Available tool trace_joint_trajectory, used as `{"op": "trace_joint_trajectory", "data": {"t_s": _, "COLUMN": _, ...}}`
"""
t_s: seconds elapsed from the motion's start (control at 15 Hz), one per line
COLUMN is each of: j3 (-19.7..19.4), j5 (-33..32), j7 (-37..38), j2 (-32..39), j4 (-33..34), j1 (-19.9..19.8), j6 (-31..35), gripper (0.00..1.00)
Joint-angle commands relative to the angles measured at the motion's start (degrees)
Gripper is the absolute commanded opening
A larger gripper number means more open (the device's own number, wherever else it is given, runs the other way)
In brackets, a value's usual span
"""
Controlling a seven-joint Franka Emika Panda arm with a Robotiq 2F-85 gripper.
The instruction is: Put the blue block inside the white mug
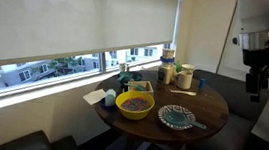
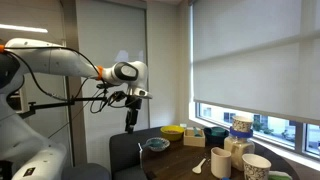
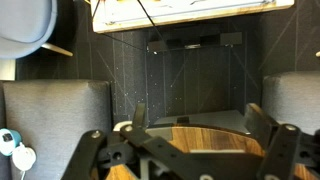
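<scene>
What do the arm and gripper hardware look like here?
Arm: white, rounded glossy links, an orange accent near the wrist, with loose black cables slung alongside. Gripper: black and blocky, with black linkage-style jaws in the wrist view. No markings legible.

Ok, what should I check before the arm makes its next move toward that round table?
1. Robotiq gripper empty, jaws apart: ok.
2. Gripper over the round dark wooden table: not ok, it hangs beside it, above the gap between the grey seats.
3. White ceramic mug upright: ok.
4. Tiny blue block located: ok, on the table beside the white mug.
5. Yellow bowl and patterned plate apart from the mug: ok.
</scene>
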Motion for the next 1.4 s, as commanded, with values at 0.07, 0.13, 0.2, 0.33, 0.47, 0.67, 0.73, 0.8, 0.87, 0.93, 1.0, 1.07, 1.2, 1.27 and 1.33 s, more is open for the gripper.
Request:
{"op": "trace_joint_trajectory", "data": {"t_s": 0.07, "j3": -1.06, "j5": -0.41, "j7": 0.58, "j2": 0.21, "j4": 0.13, "j1": 1.39, "j6": -0.15, "gripper": 1.0}}
{"op": "trace_joint_trajectory", "data": {"t_s": 0.13, "j3": -1.06, "j5": -0.41, "j7": 0.58, "j2": 0.21, "j4": 0.13, "j1": 1.39, "j6": -0.15, "gripper": 1.0}}
{"op": "trace_joint_trajectory", "data": {"t_s": 0.2, "j3": -1.06, "j5": -0.41, "j7": 0.58, "j2": 0.21, "j4": 0.13, "j1": 1.39, "j6": -0.15, "gripper": 1.0}}
{"op": "trace_joint_trajectory", "data": {"t_s": 0.33, "j3": -2.33, "j5": -1.38, "j7": -0.6, "j2": -1.07, "j4": -0.85, "j1": 1.06, "j6": 6.81, "gripper": 1.0}}
{"op": "trace_joint_trajectory", "data": {"t_s": 0.47, "j3": -5.23, "j5": -0.12, "j7": -1.32, "j2": -0.43, "j4": -0.19, "j1": -0.15, "j6": 13.26, "gripper": 1.0}}
{"op": "trace_joint_trajectory", "data": {"t_s": 0.67, "j3": -9.89, "j5": -1.26, "j7": -1.9, "j2": -0.06, "j4": -0.07, "j1": -3.05, "j6": 23.65, "gripper": 1.0}}
{"op": "trace_joint_trajectory", "data": {"t_s": 0.73, "j3": -11.91, "j5": -0.74, "j7": -1.91, "j2": 0.8, "j4": 0.37, "j1": -4.41, "j6": 26.74, "gripper": 1.0}}
{"op": "trace_joint_trajectory", "data": {"t_s": 0.8, "j3": -13.39, "j5": 0.16, "j7": -1.3, "j2": 1.22, "j4": 0.53, "j1": -5.51, "j6": 29.3, "gripper": 1.0}}
{"op": "trace_joint_trajectory", "data": {"t_s": 0.87, "j3": -15.08, "j5": 0.53, "j7": -1.11, "j2": 2.86, "j4": 1.69, "j1": -6.96, "j6": 29.4, "gripper": 1.0}}
{"op": "trace_joint_trajectory", "data": {"t_s": 0.93, "j3": -16.85, "j5": 1.02, "j7": -2.69, "j2": 4.43, "j4": 3.05, "j1": -7.64, "j6": 28.38, "gripper": 1.0}}
{"op": "trace_joint_trajectory", "data": {"t_s": 1.0, "j3": -18.49, "j5": 0.12, "j7": -5.85, "j2": 6.82, "j4": 4.47, "j1": -8.21, "j6": 26.41, "gripper": 1.0}}
{"op": "trace_joint_trajectory", "data": {"t_s": 1.07, "j3": -19.43, "j5": -0.73, "j7": -7.34, "j2": 8.29, "j4": 6.03, "j1": -8.96, "j6": 23.92, "gripper": 1.0}}
{"op": "trace_joint_trajectory", "data": {"t_s": 1.2, "j3": -21.44, "j5": -2.83, "j7": -10.41, "j2": 12.42, "j4": 10.03, "j1": -10.51, "j6": 20.22, "gripper": 1.0}}
{"op": "trace_joint_trajectory", "data": {"t_s": 1.27, "j3": -22.35, "j5": -3.38, "j7": -11.46, "j2": 14.98, "j4": 12.75, "j1": -11.1, "j6": 18.84, "gripper": 1.0}}
{"op": "trace_joint_trajectory", "data": {"t_s": 1.33, "j3": -23.24, "j5": -3.11, "j7": -12.62, "j2": 16.86, "j4": 14.79, "j1": -11.34, "j6": 17.5, "gripper": 1.0}}
